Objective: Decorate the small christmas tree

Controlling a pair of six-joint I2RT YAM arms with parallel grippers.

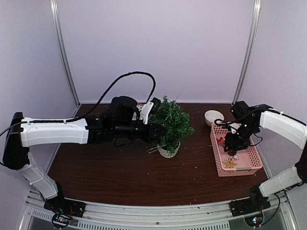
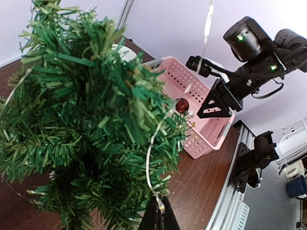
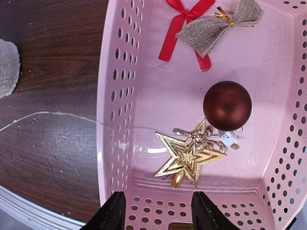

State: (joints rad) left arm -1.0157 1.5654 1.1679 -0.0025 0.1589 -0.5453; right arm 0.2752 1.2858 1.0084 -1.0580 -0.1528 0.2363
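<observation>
The small christmas tree [image 1: 170, 120] stands in its white pot [image 1: 169, 151] mid-table and fills the left of the left wrist view [image 2: 81, 110]. My left gripper [image 2: 160, 213] is at the tree's side, shut on a thin silver light wire [image 2: 149, 158] that runs up into the branches. My right gripper [image 3: 158, 211] hangs open over the near end of the pink basket [image 3: 115, 96], with nothing between its fingers. Just beyond its fingertips lies a gold star [image 3: 189, 160], then a dark red ball [image 3: 227, 105], a red ribbon [image 3: 180, 24] and a burlap bow [image 3: 216, 26].
The pink basket [image 1: 218, 158] sits at the table's right side, with a white bowl [image 1: 214, 116] behind it. A thin wire [image 3: 48, 114] trails across the brown table into the basket. Small pale bits lie around the pot.
</observation>
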